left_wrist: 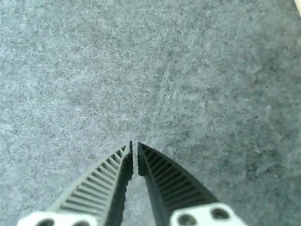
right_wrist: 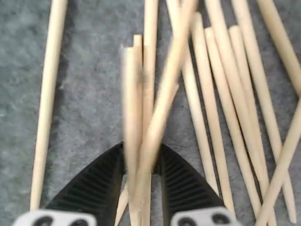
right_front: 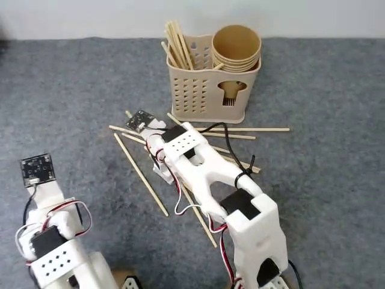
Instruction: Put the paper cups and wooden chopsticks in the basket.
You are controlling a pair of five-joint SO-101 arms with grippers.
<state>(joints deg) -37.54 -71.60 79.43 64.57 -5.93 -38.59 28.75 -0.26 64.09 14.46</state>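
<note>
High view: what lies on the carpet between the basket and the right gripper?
In the high view, loose wooden chopsticks lie on the grey carpet between the basket and the right gripper, which is closing on a few more.

Cups (right_front: 236,47) in basket (right_front: 204,93); loose chopsticks (right_front: 141,174) nearby.

Pretty sure this is a small robotics lab or hobby bench. You've got a grey felt mat (right_front: 337,180) laid out as the work surface, a plain pale wall (right_front: 90,18) behind it, and two white plastic arms (right_front: 204,168) with bare circuit boards (right_front: 37,169) and loose wires (right_front: 178,188) hanging out.
</note>
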